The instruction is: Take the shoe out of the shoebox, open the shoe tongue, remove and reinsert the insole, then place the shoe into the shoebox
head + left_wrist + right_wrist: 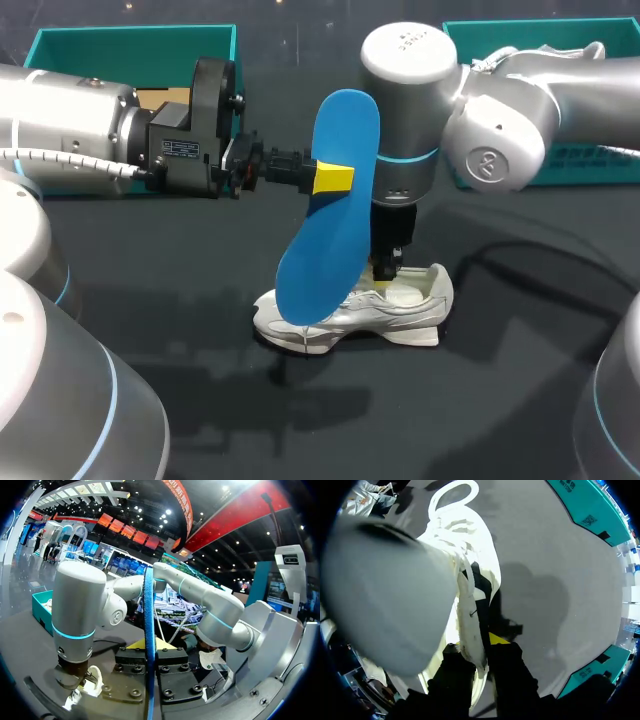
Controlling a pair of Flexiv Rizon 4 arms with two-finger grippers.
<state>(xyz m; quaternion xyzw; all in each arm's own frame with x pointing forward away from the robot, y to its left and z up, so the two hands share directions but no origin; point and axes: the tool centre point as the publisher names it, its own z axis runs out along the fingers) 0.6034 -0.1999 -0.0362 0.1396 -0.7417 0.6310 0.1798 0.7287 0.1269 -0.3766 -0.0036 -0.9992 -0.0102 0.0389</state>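
Fingers point(498, 639) of right gripper point(385, 268) pinch the white shoe's point(350, 310) upper edge, mid-table. Left gripper point(150, 655) clamps blue insole point(330, 210) upright, lower end near the toe. Judged step: reinsertion. Next: feed insole into the opening. Teal shoebox point(60, 45) at far edge.

Silver rounded arms point(500, 120), blue-lit joint rings point(405, 157), black wrists point(200, 130) (yellow-tipped fingers point(333, 178))

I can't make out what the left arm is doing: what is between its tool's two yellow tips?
The blue insole, clamped upright in the left tool. The left wrist view shows it edge-on between them.
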